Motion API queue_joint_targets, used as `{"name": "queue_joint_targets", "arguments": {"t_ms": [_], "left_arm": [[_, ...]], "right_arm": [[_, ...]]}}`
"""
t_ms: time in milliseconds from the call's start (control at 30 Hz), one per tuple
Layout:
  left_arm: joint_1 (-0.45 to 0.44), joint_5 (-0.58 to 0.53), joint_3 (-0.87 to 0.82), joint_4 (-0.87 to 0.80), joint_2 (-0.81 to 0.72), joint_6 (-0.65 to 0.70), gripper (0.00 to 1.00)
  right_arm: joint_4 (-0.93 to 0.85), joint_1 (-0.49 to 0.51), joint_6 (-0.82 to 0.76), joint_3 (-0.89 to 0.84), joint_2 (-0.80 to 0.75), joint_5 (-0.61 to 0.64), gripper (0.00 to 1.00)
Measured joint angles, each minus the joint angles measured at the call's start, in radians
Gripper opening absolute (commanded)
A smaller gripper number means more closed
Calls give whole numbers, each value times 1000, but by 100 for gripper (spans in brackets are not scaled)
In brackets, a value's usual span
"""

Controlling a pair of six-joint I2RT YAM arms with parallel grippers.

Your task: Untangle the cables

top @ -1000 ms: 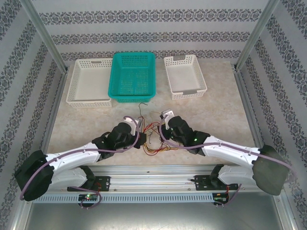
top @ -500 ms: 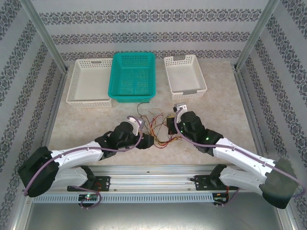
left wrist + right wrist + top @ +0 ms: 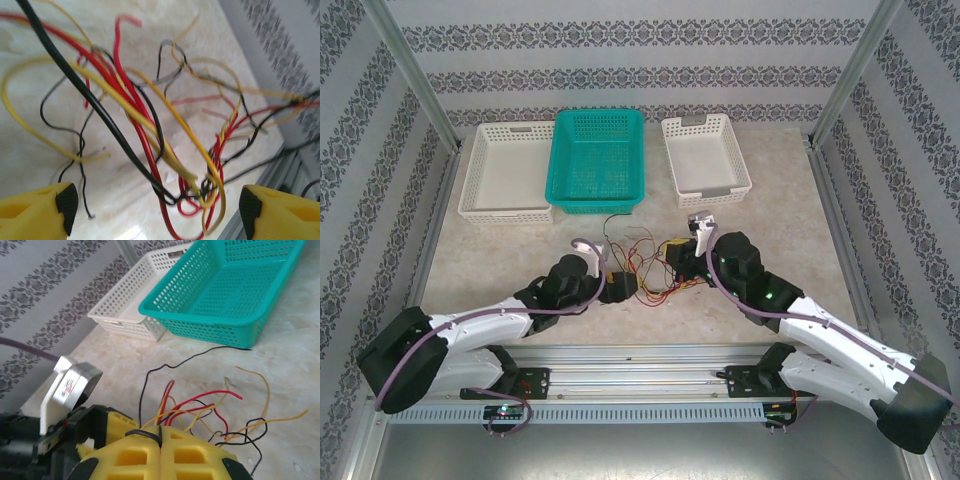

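Top external view is showing the cables lying in a messy bunch on the bench, at 6 o'clock from the green-blue basket. The left gripper is sitting at 8 o'clock of the bunch. Its yellow fingers are standing wide apart, released, with red, yellow and black cables looping between them. The right gripper is sitting at 3 o'clock, clenched tight on a few of the cables.

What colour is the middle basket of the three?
The middle basket is teal, clearest in the top external view.
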Motion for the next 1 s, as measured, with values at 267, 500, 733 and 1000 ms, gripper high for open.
{"name": "queue_joint_targets", "arguments": {"t_ms": [267,500,733,1000], "left_arm": [[56,17,-22,152,10,-230,92],[68,38,-22,224,114,-386,93],[68,54,-1,245,193,-444,83],[80,79,11,295,259,-468,21]], "right_arm": [[24,0,-17,-2,-4,-67,0],[37,0,-20,-9,-3,-108,0],[39,0,-22,-13,-4,-131,0],[37,0,-23,-13,-10,-134,0]]}}
